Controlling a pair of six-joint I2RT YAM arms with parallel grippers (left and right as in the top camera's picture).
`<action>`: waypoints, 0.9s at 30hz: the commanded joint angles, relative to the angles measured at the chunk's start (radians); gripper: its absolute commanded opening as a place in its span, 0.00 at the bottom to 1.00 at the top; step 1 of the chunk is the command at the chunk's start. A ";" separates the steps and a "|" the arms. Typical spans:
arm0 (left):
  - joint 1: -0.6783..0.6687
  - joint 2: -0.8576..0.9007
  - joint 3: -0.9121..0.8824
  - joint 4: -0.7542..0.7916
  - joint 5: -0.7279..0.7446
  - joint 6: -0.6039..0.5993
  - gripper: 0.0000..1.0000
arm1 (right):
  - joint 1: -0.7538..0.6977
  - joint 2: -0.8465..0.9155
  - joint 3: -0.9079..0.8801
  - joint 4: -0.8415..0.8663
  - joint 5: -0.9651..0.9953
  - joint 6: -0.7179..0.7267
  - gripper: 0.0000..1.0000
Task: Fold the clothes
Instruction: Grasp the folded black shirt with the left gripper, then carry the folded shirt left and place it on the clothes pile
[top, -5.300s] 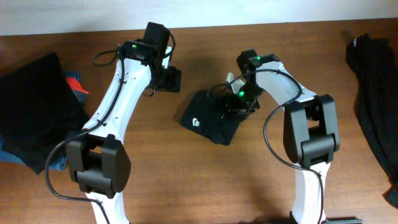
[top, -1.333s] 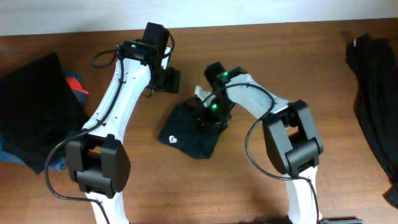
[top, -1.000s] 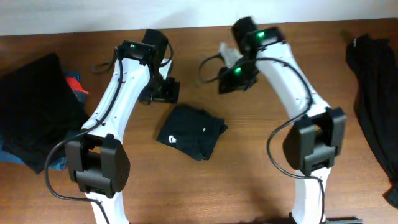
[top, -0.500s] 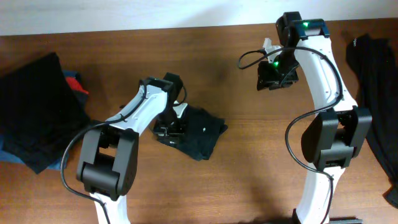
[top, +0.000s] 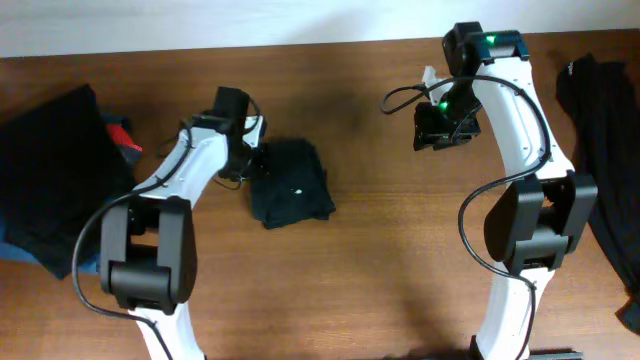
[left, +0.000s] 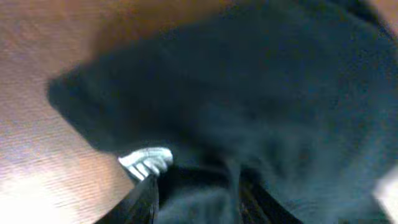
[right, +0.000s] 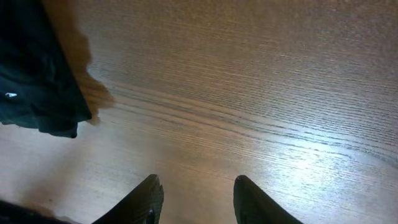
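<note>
Farther left than before: black shirt (top: 290, 182)

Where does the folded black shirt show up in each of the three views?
Overhead: folded black shirt, left of centre.
Left wrist: fills most of the frame, blurred.
Right wrist: a dark corner at the left edge.
Shared landmark: the wooden table under it.

Folded shirt (top: 290, 182) left of the table's (top: 380, 260) middle, left gripper (top: 251, 163) at its left side, heap of clothes (top: 50, 180) at left edge, another garment (top: 600, 150) at right edge
</note>
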 joint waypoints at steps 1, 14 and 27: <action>0.030 0.001 0.100 -0.126 0.165 0.006 0.42 | 0.007 -0.015 0.012 0.011 0.001 -0.010 0.43; 0.123 0.007 0.146 -0.256 0.158 0.005 0.85 | 0.059 -0.015 -0.016 0.072 -0.011 -0.061 0.47; 0.090 0.210 0.120 -0.200 0.327 0.000 0.93 | 0.139 -0.013 -0.087 0.136 -0.010 -0.063 0.48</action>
